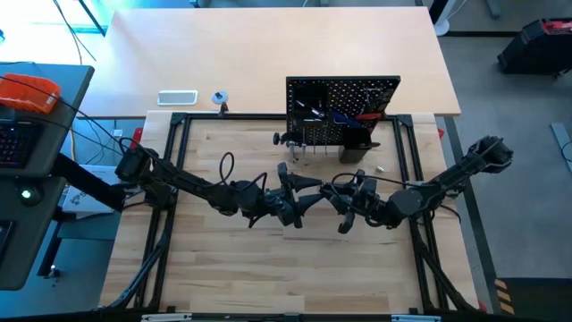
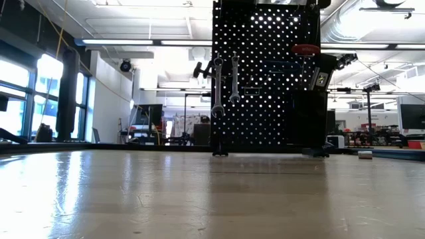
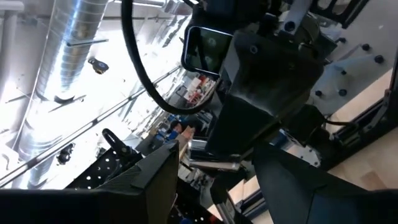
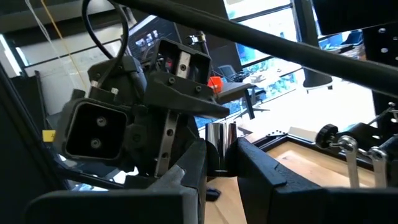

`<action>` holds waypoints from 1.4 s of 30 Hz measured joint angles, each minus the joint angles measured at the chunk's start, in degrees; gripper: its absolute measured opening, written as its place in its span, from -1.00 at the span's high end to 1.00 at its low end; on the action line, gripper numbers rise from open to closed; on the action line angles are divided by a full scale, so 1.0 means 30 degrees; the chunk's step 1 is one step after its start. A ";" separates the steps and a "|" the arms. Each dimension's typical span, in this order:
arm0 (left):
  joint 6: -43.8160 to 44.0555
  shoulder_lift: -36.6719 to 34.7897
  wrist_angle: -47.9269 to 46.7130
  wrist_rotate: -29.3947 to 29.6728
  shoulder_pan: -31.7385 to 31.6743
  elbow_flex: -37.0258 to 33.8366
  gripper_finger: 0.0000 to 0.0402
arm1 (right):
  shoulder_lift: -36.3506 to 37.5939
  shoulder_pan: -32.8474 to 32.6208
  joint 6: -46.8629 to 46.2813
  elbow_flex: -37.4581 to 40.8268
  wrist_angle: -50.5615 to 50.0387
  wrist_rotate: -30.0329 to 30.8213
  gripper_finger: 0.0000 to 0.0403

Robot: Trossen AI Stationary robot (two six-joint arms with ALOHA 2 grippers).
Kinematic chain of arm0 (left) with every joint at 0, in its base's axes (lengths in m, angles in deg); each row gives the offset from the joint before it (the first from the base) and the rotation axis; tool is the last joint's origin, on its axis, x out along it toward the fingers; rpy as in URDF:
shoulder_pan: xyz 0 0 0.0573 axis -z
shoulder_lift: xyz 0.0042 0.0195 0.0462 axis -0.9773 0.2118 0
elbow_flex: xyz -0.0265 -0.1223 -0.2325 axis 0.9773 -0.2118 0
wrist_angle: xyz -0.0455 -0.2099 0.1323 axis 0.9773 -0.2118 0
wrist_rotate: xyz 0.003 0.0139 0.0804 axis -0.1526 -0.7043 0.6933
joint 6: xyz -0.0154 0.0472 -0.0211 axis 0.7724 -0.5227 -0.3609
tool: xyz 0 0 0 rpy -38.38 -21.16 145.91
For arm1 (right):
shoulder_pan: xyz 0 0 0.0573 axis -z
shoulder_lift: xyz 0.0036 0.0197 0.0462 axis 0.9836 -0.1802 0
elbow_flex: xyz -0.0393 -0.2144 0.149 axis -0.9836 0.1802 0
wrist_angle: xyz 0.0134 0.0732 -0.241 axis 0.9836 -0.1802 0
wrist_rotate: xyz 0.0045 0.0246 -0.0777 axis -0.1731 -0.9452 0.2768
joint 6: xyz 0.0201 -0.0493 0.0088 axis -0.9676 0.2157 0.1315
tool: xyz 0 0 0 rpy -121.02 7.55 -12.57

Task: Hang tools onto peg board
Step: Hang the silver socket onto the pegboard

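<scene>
Caught both arms meeting over the middle of the table (image 1: 223, 268), in front of the peg board (image 1: 342, 98), which stood upright at the far edge. Had the right gripper (image 1: 340, 206) clenched on a small silver bit (image 4: 221, 140) (a short shiny cylinder), up off the wood. Found the left gripper (image 1: 302, 199) just beside it, fingers (image 3: 149, 183) spread wide, grasping nothing. Spotted two wrenches (image 2: 218, 86) hanging on the board, a red-handled screwdriver (image 2: 304, 48) higher up and a black bin (image 2: 309, 119) low down. Noticed another little metal piece (image 2: 365, 155) lying on the table beside the board.
</scene>
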 joint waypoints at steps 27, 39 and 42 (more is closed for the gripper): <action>-0.0383 0.0000 0.0024 0.0595 -0.0275 0.0000 0.05 | -0.0007 0.0562 -0.0755 0.0000 0.0080 -0.1364 0.73; -0.0963 -0.0007 -0.0066 0.0061 -0.0261 0.0000 0.45 | -0.0007 0.0555 -0.0791 0.0000 0.0124 -0.1660 0.73; -0.1030 -0.0007 -0.0036 0.0054 -0.0261 0.0000 0.45 | -0.0007 0.0555 -0.0762 0.0000 0.0116 -0.1771 0.73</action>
